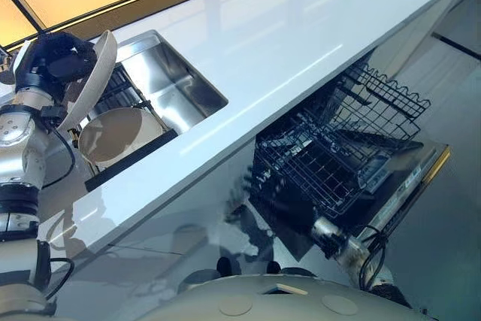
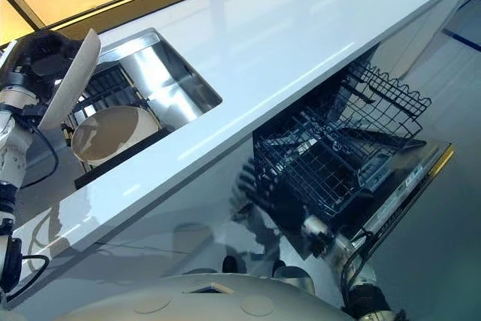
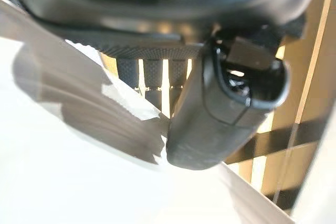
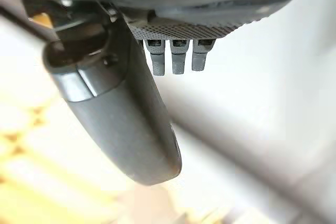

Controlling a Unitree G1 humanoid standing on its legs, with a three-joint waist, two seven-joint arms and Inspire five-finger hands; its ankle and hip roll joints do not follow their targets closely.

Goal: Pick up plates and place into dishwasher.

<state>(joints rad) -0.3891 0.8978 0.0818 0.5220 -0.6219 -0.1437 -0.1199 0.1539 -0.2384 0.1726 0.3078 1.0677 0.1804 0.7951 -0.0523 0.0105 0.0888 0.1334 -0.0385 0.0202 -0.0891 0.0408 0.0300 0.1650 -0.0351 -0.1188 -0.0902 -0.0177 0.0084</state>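
Left eye view: plate, cream, stiff, glazed, likely slippery and breakable, held on edge over the sink with left hand fingers curled on its rim, best gripped there; second plate just below them; right hand slack, empty; rack well apart.

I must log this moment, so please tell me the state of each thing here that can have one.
Left hand: shut on the lifted plate, held tilted above the sink.
Second plate: resting in the sink.
Dishwasher: door open.
Dishwasher rack: pulled out.
Right hand: fingers straight, holding nothing.
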